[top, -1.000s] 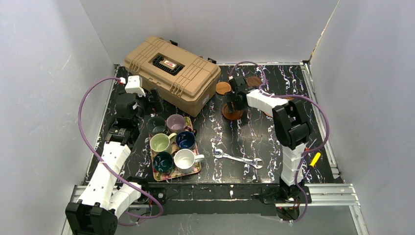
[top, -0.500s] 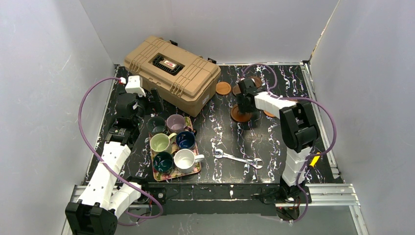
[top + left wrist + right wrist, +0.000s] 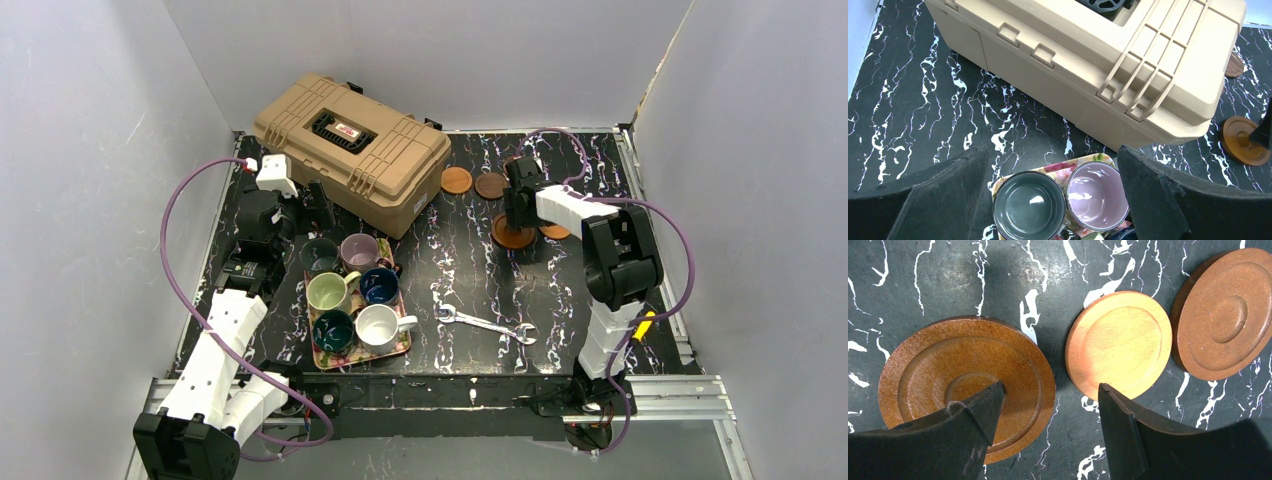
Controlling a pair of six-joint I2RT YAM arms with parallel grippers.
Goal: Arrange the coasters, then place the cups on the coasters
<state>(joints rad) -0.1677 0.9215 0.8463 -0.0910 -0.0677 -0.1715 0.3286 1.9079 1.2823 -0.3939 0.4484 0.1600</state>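
My right gripper (image 3: 516, 208) (image 3: 1050, 391) is open and low over a large rimmed coaster (image 3: 513, 235) (image 3: 965, 382). Its left finger (image 3: 975, 420) rests in that coaster's centre hollow, and its right finger (image 3: 1128, 435) stands outside the rim, at the edge of a light orange coaster (image 3: 1118, 342). A darker coaster (image 3: 1223, 312) lies to the right. Two small coasters (image 3: 457, 180) (image 3: 490, 185) lie behind. Several cups stand on the floral tray (image 3: 398, 350), among them a dark green cup (image 3: 1030, 212) and a mauve cup (image 3: 1096, 195). My left gripper (image 3: 318, 208) (image 3: 1052, 150) hangs open above those two.
A tan toolbox (image 3: 350, 150) (image 3: 1098, 50) sits at the back left, close to the tray. A wrench (image 3: 487, 325) lies near the front middle. A yellow-handled tool (image 3: 645, 323) lies by the right arm's base. White walls close in the table.
The right gripper has slid to the right, and the large coaster has moved with it toward the other coasters. The left arm has not moved.
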